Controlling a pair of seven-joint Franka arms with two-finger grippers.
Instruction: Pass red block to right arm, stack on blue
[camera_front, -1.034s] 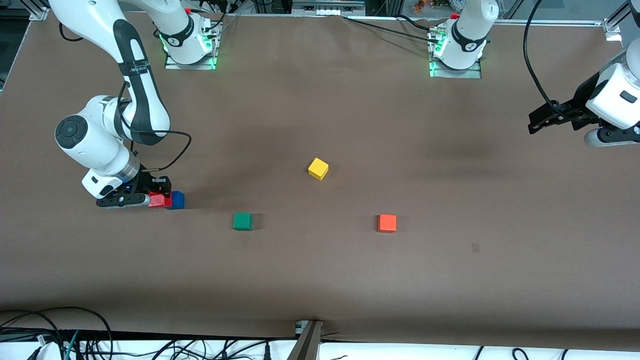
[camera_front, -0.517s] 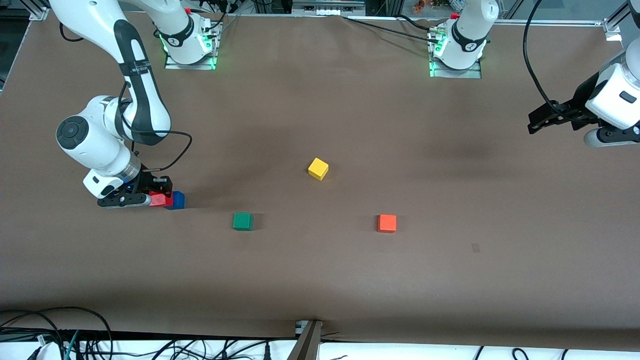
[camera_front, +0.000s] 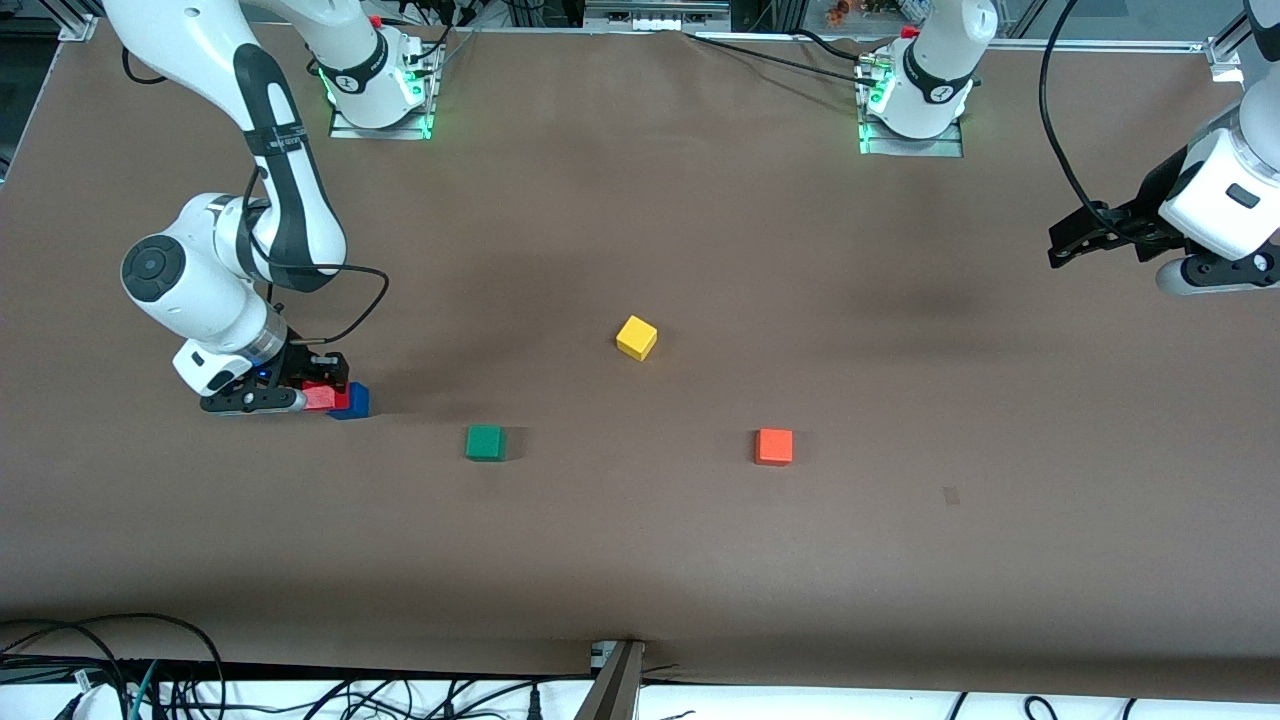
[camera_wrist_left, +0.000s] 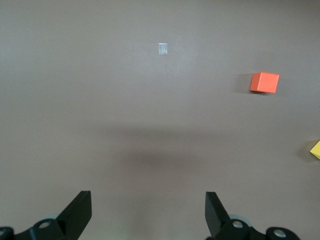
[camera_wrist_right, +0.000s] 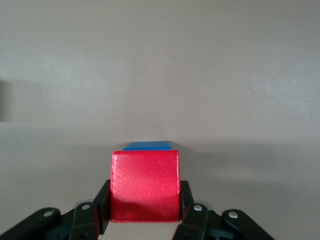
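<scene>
Now | right gripper (camera_front: 318, 392) pinching red block (camera_wrist_right: 145, 185), partly over blue block (camera_front: 353, 400) | left gripper (camera_wrist_left: 148, 215) spread wide, waiting over table's (camera_front: 640, 560) left-arm end

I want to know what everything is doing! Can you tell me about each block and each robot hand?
red block: held in the right hand, over the blue block
blue block: on the table
right hand: shut on the red block
left hand: open, empty, waiting
green block, yellow block, orange block: loose on the table
</scene>
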